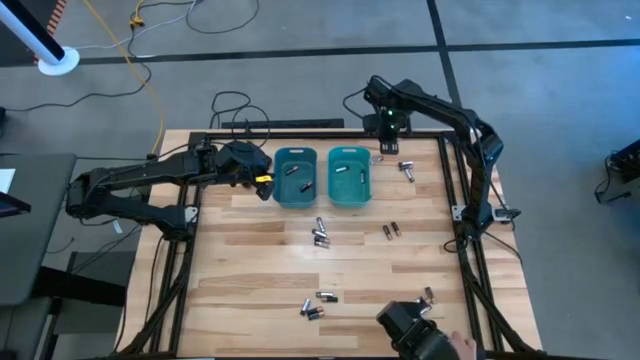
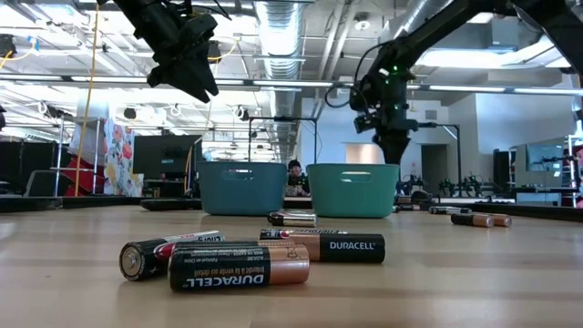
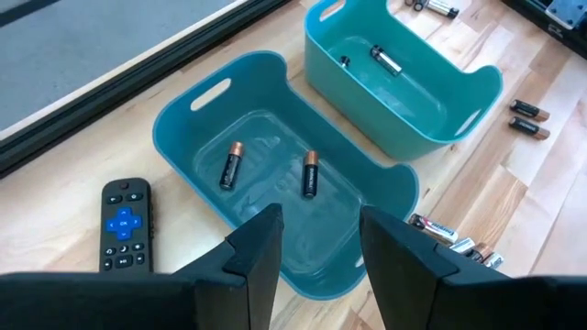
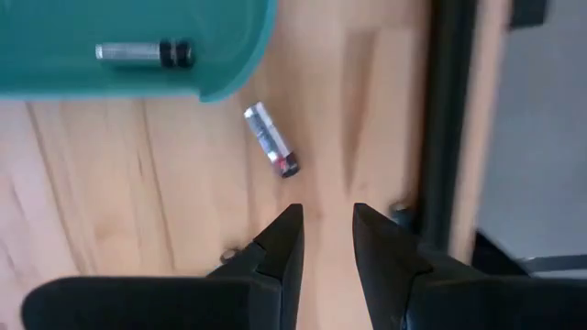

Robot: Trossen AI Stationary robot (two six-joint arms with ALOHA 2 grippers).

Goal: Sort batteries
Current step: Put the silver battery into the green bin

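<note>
Batteries partly sorted, most of the work still ahead

Batteries (image 1: 320, 236) lie scattered over the wooden table (image 1: 250, 260): a small cluster at mid-table, a pair (image 1: 390, 230) to its right, a few (image 1: 318, 303) toward the near edge, one (image 1: 428, 295) at near right, and some (image 1: 407, 171) just right of the bins. From what I can see, only four cells have been binned. The left bin (image 3: 202, 119) holds two dark copper-ended cells (image 3: 309, 173), lying side by side but apart. The right bin (image 3: 477, 87) holds two cells. So I judge the sort as barely begun, with roughly a dozen cells still loose.

My left gripper (image 3: 316, 247) hangs at the left side of the left bin, jaws parted and nothing between them. A black remote (image 3: 123, 226) with blue buttons sits on the table just left of that bin; it is not part of the job.

My right gripper (image 4: 321, 240) hovers at the far right of the table, beside the right bin's corner, jaws a little apart and empty. A silvery battery with a red end (image 4: 271, 139) lies on the wood just ahead of it, apart from the fingers; I take that as the likely next pick.

A dark object and a person's hand (image 1: 462, 346) show at the near edge
</note>
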